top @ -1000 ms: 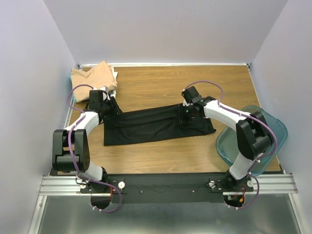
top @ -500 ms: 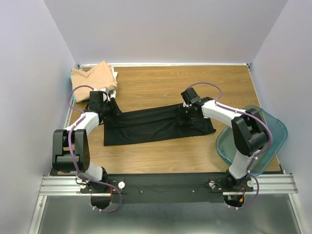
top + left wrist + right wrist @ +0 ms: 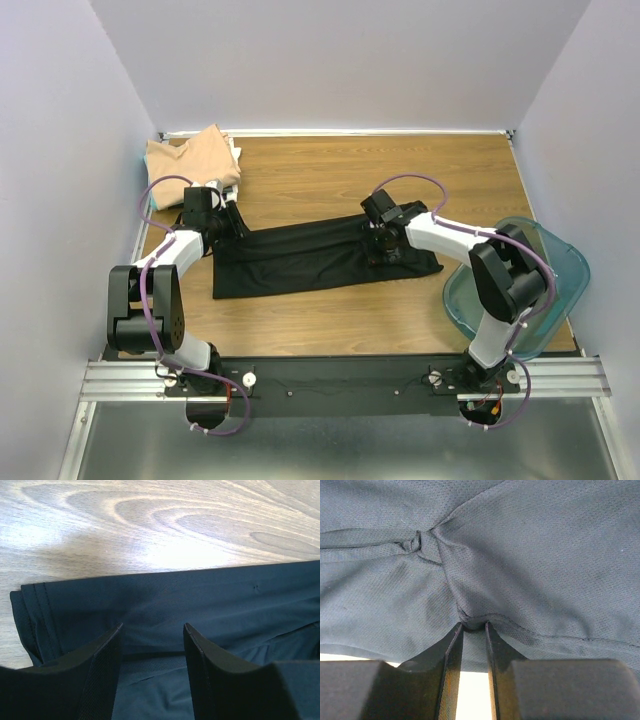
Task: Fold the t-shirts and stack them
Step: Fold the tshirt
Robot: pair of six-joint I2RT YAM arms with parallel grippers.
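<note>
Both tools are hard to read from the top view: the right tool and the left tool show only as dark shapes against the black t-shirt, and their jaws are lost in it. The right wrist view settles the right one. Its fingers stand almost together, still closing on a small pucker of the shirt's hemmed edge, with creases running out from the pinch. The left wrist view shows the left tool released, jaws well apart over a stitched edge of the same shirt; whether the tips press the cloth cannot be told. The shirt lies in a long band across the middle of the desk, between the two tools. Only the top view shows the tan t-shirt, heaped in the far left corner on barely visible pale cloth. It alone also shows the teal bin at the right edge, partly hidden by the right arm.
</note>
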